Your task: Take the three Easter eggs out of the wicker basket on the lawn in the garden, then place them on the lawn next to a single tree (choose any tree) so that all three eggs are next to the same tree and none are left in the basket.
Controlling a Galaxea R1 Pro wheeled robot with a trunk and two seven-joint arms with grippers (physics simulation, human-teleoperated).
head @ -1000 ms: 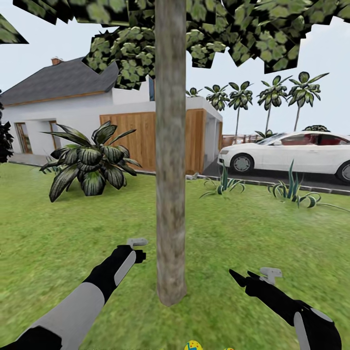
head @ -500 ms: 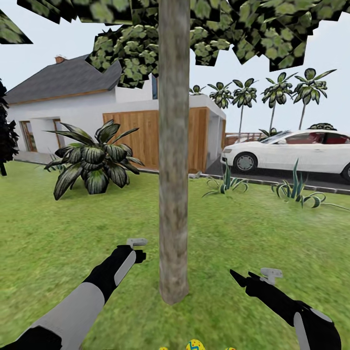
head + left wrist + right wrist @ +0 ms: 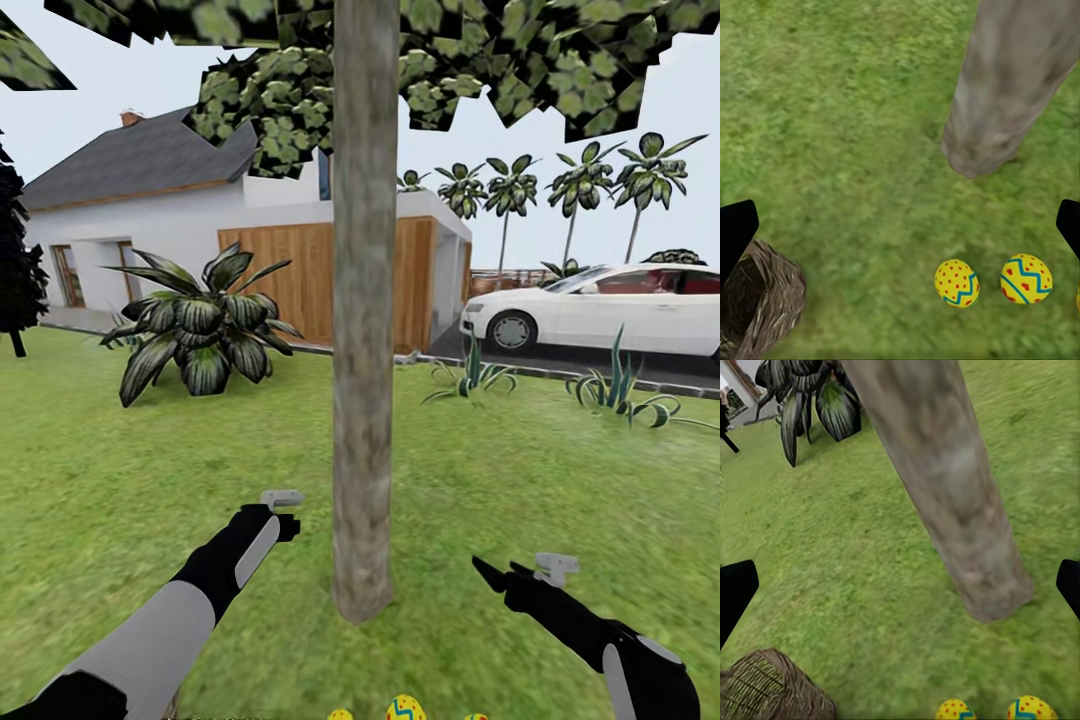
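Note:
Three yellow Easter eggs lie on the lawn (image 3: 150, 470) just in front of the tree (image 3: 363, 400), at the head view's lower edge: one in the middle (image 3: 405, 708), one to its left (image 3: 340, 714) and one to its right (image 3: 476, 716). The left wrist view shows two of these eggs (image 3: 956, 283) (image 3: 1026, 278) near the trunk's foot (image 3: 979, 150), with the wicker basket (image 3: 761, 307) apart from them. No egg shows in the visible part of the basket. My left gripper (image 3: 285, 515) hangs open left of the trunk and holds nothing. My right gripper (image 3: 500, 578) is open on the trunk's right, also holding nothing.
A broad-leaved striped plant (image 3: 200, 335) grows at the back left, and spiky plants (image 3: 470, 378) line the lawn's far edge. Behind them stand a house (image 3: 150, 230) and a white car (image 3: 610, 310). A dark conifer (image 3: 15, 270) stands at the far left.
The whole picture has drifted right and slightly up, so the camera has moved; more of the eggs now show at the lower edge. Both arms hold their pose.

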